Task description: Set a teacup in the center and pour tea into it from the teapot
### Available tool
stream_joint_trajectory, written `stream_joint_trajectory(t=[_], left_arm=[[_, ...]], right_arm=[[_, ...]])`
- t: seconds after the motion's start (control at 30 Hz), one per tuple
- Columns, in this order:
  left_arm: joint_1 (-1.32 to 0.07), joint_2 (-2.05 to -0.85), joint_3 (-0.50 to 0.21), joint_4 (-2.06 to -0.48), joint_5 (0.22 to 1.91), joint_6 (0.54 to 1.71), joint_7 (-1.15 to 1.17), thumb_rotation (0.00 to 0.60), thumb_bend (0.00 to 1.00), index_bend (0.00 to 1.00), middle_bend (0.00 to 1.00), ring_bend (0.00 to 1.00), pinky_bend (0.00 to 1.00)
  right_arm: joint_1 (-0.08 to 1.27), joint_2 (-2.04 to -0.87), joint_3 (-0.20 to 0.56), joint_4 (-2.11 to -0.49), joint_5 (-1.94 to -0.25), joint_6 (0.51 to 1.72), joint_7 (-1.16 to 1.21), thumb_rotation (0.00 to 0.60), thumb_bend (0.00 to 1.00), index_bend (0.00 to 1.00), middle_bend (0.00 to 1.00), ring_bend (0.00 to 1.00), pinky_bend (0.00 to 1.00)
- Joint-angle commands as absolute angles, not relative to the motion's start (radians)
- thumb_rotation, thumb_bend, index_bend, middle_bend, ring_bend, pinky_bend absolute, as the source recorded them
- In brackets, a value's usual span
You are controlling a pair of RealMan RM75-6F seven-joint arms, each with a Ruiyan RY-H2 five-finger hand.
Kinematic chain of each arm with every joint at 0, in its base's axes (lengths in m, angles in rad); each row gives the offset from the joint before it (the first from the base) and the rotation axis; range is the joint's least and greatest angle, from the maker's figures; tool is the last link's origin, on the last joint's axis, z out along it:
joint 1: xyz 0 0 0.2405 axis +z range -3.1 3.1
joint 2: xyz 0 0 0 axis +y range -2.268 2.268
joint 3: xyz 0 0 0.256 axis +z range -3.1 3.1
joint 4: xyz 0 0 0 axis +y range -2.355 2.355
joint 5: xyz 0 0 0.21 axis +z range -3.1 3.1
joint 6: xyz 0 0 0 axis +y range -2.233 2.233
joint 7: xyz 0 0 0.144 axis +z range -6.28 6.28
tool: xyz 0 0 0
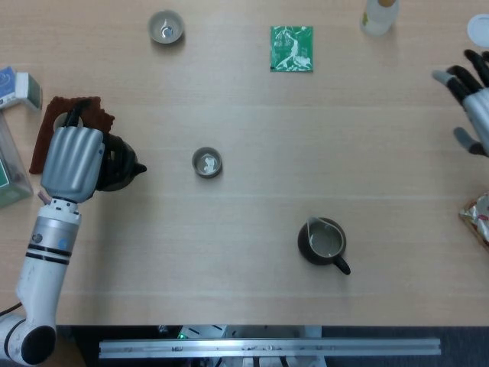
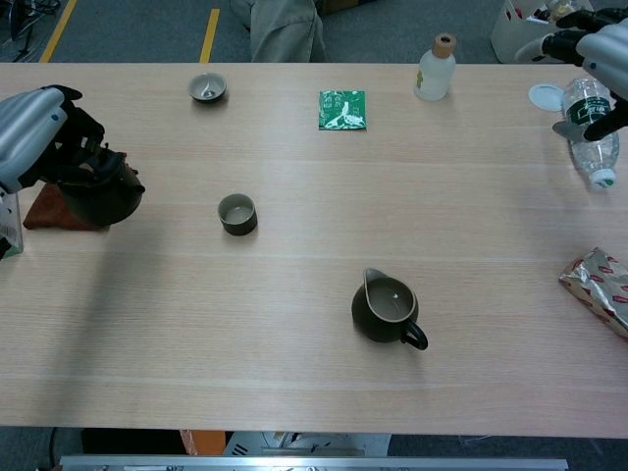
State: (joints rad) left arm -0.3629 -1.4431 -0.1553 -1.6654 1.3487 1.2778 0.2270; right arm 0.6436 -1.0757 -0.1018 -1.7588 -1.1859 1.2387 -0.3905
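On smooth wood (image 1: pixel 252 130), left hand (image 1: pixel 72 162) grips round teapot (image 2: pixel 101 192).

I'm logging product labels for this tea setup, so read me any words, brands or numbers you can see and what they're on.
No text is legible.
Green packet: white print, too blurred to read.
Box at the left edge: blue and green markings, unreadable.
Water bottle: label too small to read.
Foil packet: no readable print.
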Motion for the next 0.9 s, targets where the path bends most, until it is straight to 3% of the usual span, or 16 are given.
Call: stream_joint_trajectory(t=[0.03,0.27,0.9], left_arm=[[-0.370,-1.457,-0.161,-1.651,1.338,1.277,0.233,0.598,0.38,0.91,1.00,0.84,0.14],[-0.385,-1.487,-0.169,-1.622,1.320,1.277,0.251,0.600,0.38,0.91,1.00,0.84,0.14],[-0.416,-1.535,-0.168,-1.596,1.309,1.269,0.275,0.600,0.38,0.91,1.00,0.84,0.14]], right_arm=[[0.584,-1.045,-0.118,-1.765,-1.232,1.285,-0.349,0.600,0.25,0.17,0.21,0.04,0.10],[0.505,-1.051,-0.118,-1.730,-1.307,1.326,-0.301,0.600,0.25,0.17,0.21,0.04,0.10],[0.341,-1.202,-0.079,-1.607,-1.409,1.435,-0.314,0.600,0.25,0.17,0.21,0.04,0.07]])
